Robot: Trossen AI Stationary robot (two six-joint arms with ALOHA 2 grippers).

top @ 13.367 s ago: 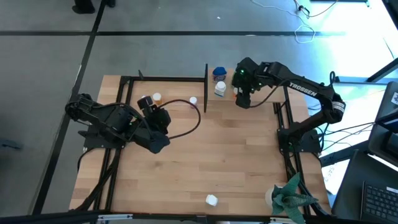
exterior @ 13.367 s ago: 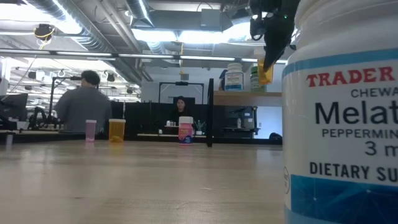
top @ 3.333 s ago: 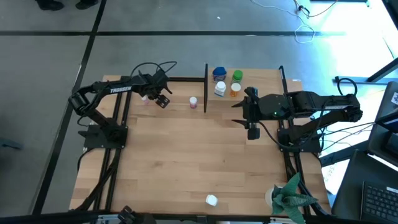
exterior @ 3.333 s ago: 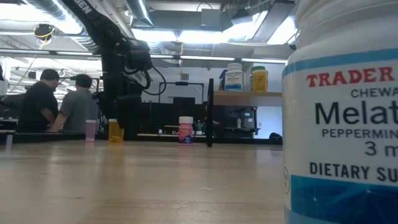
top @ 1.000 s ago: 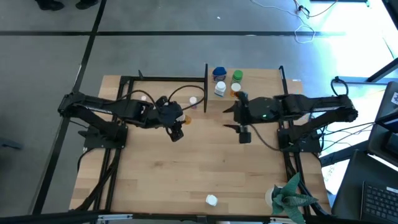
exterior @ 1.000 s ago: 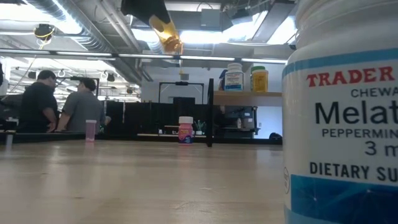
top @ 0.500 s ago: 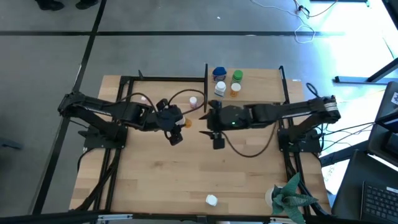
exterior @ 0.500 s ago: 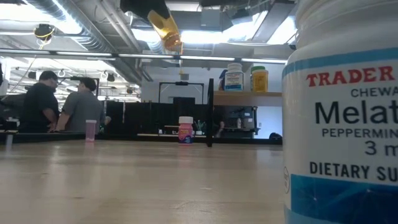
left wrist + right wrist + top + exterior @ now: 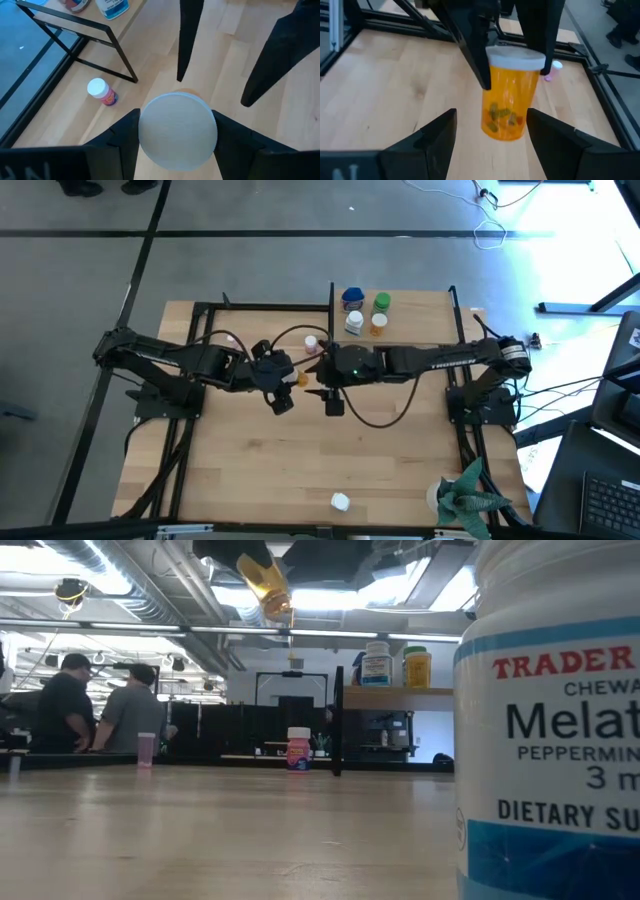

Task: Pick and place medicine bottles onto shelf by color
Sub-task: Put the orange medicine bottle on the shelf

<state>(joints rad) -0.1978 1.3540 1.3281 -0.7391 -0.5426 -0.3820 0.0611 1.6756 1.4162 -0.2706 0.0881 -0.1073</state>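
Note:
An orange pill bottle (image 9: 510,97) with a white cap is in the air over the table's middle, in my left gripper (image 9: 290,379), which is shut on it. It shows tilted in the low view (image 9: 266,585). My right gripper (image 9: 492,137) is open, and its fingers stand on either side of the bottle's lower end, apart from it. The shelf (image 9: 410,308) at the far edge carries several bottles (image 9: 354,323). A pink bottle (image 9: 311,343) stands on the table beside the shelf's black upright (image 9: 331,320). Another pink one (image 9: 232,338) stands farther left. My left gripper pinches the orange bottle between its two fingers (image 9: 476,55) at the white cap (image 9: 177,130), the bottle's upper end. It comes slanting down from the table's left. The bottle is lifted clear of the table and hangs tilted below the fingers, cap toward the wrist.
A white bottle (image 9: 341,501) stands near the table's near edge and fills the right of the low view (image 9: 550,730). A green paper-like plant (image 9: 466,498) sits at the near right corner. Black frame bars (image 9: 260,307) run along the far left. People stand in the room behind (image 9: 128,710).
My right arm has reached toward the table's left, across the middle, until its open fingers flank the orange bottle. My left gripper has kept the bottle aloft almost still, shifting only slightly.

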